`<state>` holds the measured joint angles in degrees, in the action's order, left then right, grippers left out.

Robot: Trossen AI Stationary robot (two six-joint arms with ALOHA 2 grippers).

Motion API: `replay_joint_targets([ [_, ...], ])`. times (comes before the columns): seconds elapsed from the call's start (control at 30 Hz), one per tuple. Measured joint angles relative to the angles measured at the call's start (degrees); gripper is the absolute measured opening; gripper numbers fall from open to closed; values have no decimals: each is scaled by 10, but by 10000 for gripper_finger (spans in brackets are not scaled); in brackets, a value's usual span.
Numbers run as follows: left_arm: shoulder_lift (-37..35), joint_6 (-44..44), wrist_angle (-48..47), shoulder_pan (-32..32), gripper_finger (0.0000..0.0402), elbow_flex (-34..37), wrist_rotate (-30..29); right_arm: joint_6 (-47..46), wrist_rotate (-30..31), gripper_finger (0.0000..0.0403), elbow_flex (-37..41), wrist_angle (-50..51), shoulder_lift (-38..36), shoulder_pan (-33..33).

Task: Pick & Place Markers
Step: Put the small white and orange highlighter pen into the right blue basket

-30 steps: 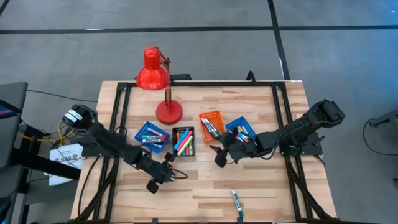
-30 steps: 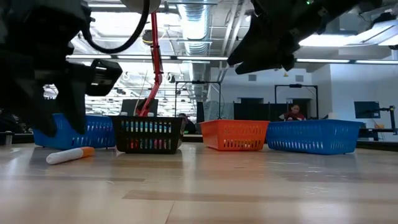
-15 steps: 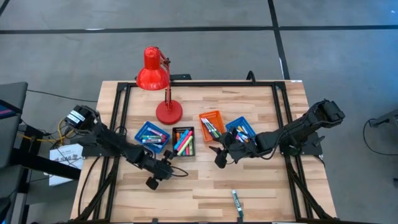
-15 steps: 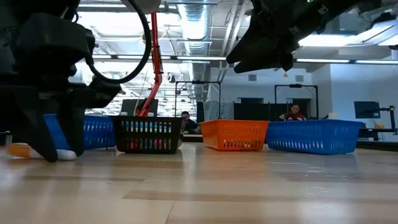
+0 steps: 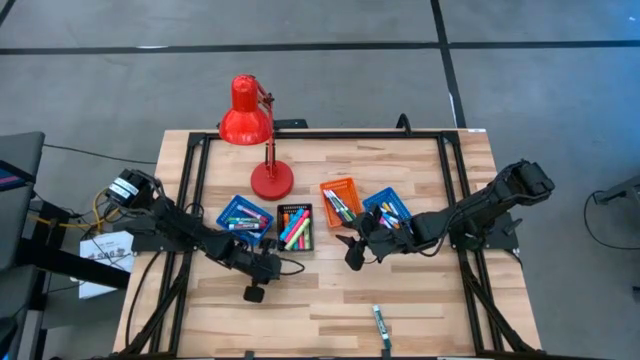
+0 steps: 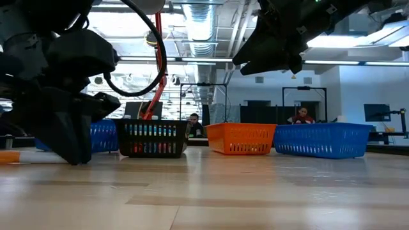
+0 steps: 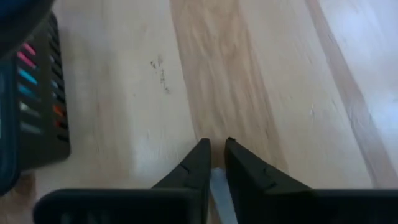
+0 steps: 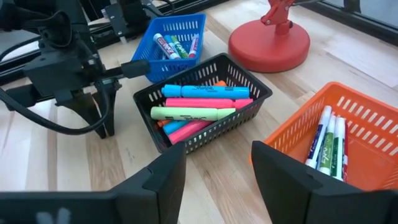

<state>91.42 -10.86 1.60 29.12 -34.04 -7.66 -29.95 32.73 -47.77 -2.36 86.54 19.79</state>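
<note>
Spanning the whole scene, the wooden table carries everything else, with 2 dark arms reaching in over it. A red desk lamp stands on the table well beyond the left gripper, its round base just past the trays.

4 small trays sit in a row between the 2 grippers: a blue tray and a black tray close to the left gripper, then an orange tray and a second blue tray beside the right gripper. All 4 hold markers; those in the black tray number about 6, pink, blue, yellow-green and orange. Exact counts in the other trays are hard to make out.

1 green marker lies alone on the bare wood, well apart from both grippers, toward the table's near edge.

Down at the tabletop, the left gripper's fingers stand nearly together, clamped on a pale marker mostly hidden between them. The right gripper hangs above the table with its fingers apart and empty, and the black and orange trays lie just ahead of it.
</note>
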Motion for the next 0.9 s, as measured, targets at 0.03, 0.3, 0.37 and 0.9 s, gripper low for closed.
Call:
replay_joint_targets([
  [0.03,0,-11,3,1,40,0,-3,0,0,172,0,0,0,0],
  [0.3,-38,-31,13,3,84,-16,7,0,0,171,0,-3,0,0],
  [0.37,-63,-32,-9,5,104,-16,4,0,0,171,0,-3,0,0],
  [0.9,-83,-81,-183,61,137,16,-44,0,-17,164,0,-3,0,0],
])
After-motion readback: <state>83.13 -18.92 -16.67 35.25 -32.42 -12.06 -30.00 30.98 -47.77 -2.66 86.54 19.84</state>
